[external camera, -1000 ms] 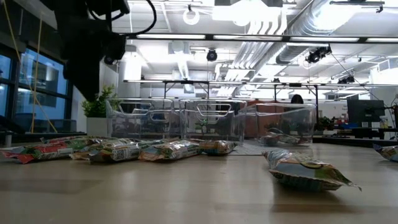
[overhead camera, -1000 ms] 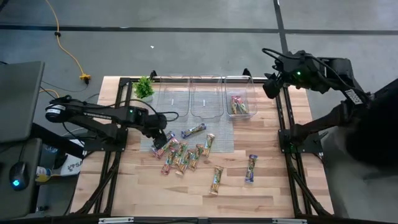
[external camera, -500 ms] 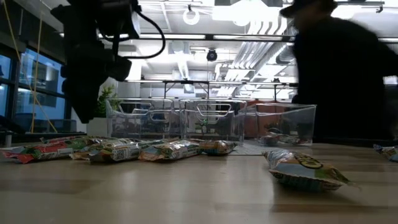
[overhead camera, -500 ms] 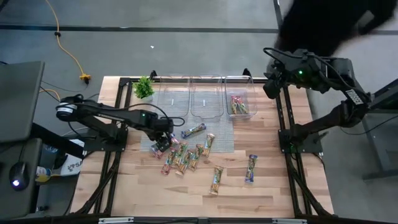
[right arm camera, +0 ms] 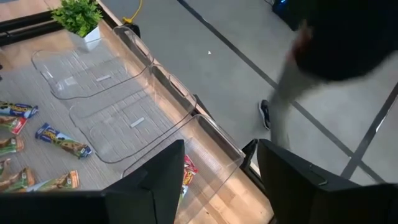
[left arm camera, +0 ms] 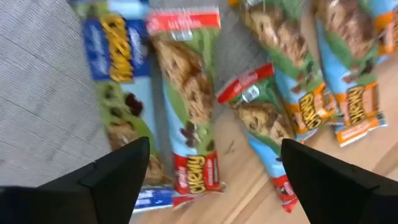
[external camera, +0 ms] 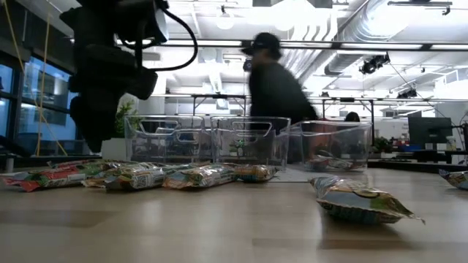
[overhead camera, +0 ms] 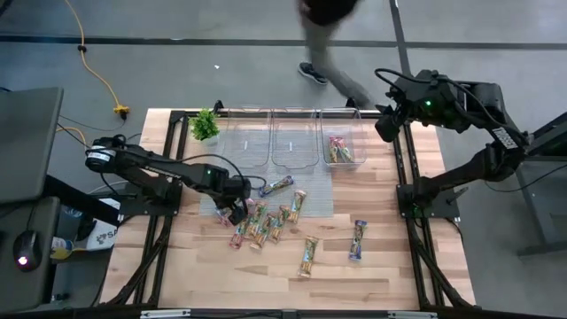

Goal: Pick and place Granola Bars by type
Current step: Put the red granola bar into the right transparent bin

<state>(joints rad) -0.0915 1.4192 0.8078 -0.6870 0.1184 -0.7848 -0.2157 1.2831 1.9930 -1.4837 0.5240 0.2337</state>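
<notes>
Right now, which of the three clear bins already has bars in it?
The right-hand bin, nearest the right gripper: it alone holds granola bars; the middle and left bins show none.

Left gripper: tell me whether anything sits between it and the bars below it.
Nothing visible does. The left gripper hangs open directly over the pile of bars; in its wrist view the red-ended bar lies uncovered between the fingers. The right gripper waits beside the bins.

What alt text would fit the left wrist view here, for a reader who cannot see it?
The left end effector, fingers spread open, hangs just above a cluster of wrapped granola bars lying partly on a grey mat and partly on the wooden table. Nothing sits between its fingers.
</notes>
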